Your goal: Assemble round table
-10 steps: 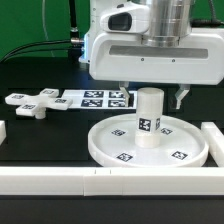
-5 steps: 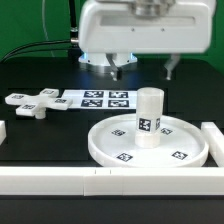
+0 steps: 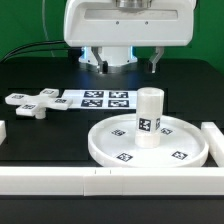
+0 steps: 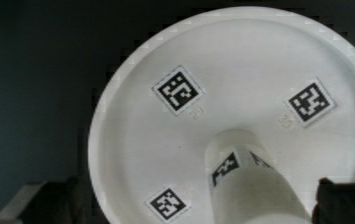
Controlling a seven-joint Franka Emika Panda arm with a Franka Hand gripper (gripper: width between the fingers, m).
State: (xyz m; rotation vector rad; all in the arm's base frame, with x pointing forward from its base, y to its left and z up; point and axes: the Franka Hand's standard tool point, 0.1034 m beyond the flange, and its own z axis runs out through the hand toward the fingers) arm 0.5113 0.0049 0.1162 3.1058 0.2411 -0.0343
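In the exterior view, the cross-shaped base [image 3: 30,103] lies flat on the black counter [image 3: 40,135], well off to the exterior view's left of the disc [image 3: 100,148]. Between base and disc, set a little further back, I see the marker board [image 3: 97,99]. The disc lies flat just behind the front wall [image 3: 60,180], with the leg [image 3: 149,118] upright on its middle. The gripper [image 3: 129,64] hangs above and behind the disc, fingers spread, holding nothing. Another wall [image 3: 213,135] stands just right of the disc.
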